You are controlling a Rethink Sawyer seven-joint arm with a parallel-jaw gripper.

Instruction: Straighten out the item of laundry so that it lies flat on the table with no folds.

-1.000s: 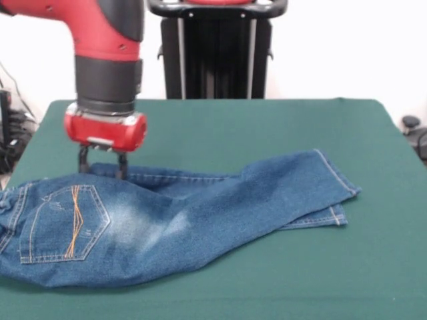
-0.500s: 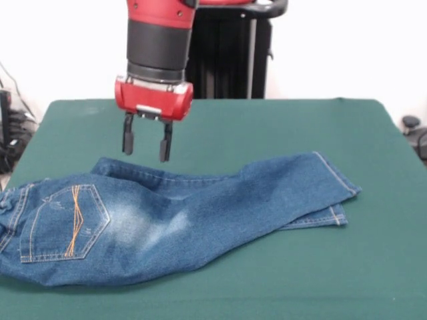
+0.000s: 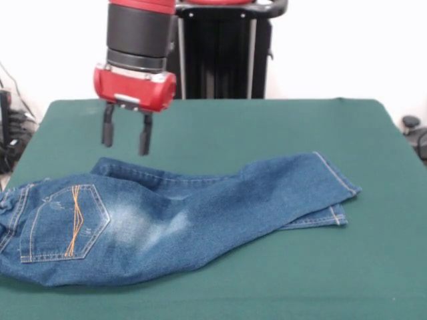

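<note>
The item of laundry, a small pair of blue denim jeans, lies across the green table. Its waistband and an orange-stitched back pocket are at the left. One leg runs right to a hem near the right side, and the other leg lies folded under it, showing at its hem and along the jeans' far edge. My gripper hangs open in the air above the jeans' far left edge. Both dark fingers point down with nothing between them, clear of the cloth.
Bare green felt lies beyond the jeans and to the right of them. The jeans' waist end reaches the table's left edge. Dark cables and gear sit off the table at the left, and a dark object at the right.
The gripper left the jeans' far edge and rose off the cloth, already open. It swung right, then drifted back left and a little higher. The jeans stayed put.
</note>
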